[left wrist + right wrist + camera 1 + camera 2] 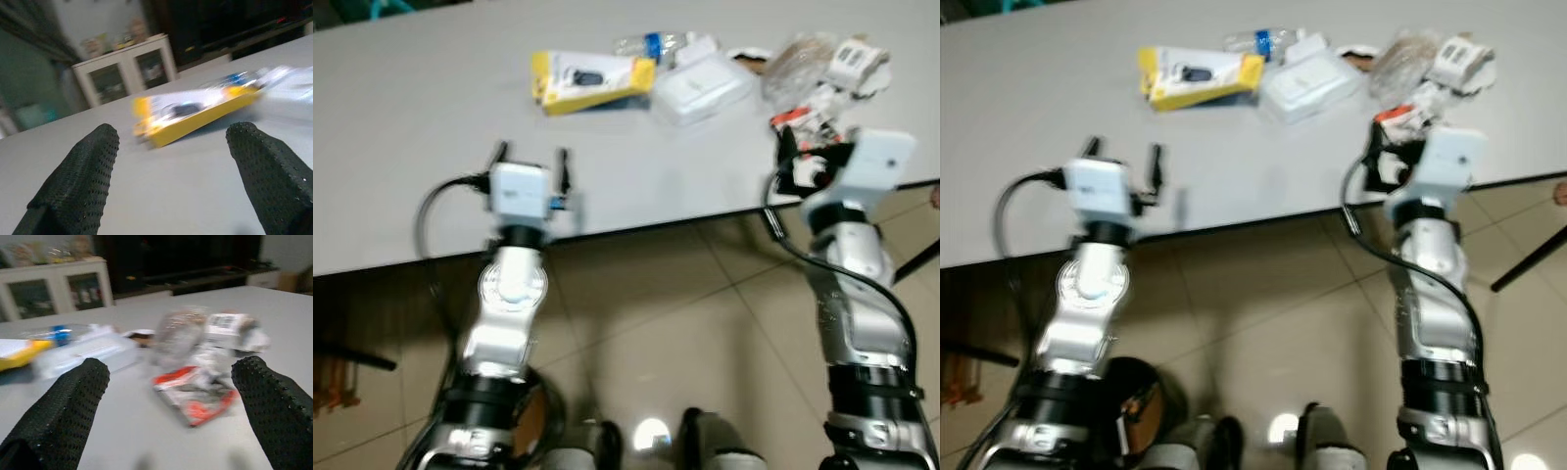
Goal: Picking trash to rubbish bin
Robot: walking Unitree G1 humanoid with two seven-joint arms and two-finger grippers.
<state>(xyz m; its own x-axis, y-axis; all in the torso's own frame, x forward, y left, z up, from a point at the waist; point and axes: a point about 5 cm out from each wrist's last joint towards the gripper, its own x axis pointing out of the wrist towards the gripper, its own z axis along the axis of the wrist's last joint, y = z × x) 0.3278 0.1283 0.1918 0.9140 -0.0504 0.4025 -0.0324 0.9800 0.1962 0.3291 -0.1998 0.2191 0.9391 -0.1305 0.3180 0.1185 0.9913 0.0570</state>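
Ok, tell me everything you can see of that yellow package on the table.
The yellow package is a flat yellow card box with a clear front showing a small dark item, blurred. It lies flat, slightly askew, on the grey table, at the left end of the trash cluster, its right end against the clear plastic container. The left gripper, open, points toward it, well short.

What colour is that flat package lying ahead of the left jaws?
Yellow package with a white front, clearest in the left eye view.

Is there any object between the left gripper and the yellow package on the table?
Nothing visible stands between them. The left gripper is open over the near part of the grey table, and only bare tabletop lies between its fingers and the yellow package farther in.
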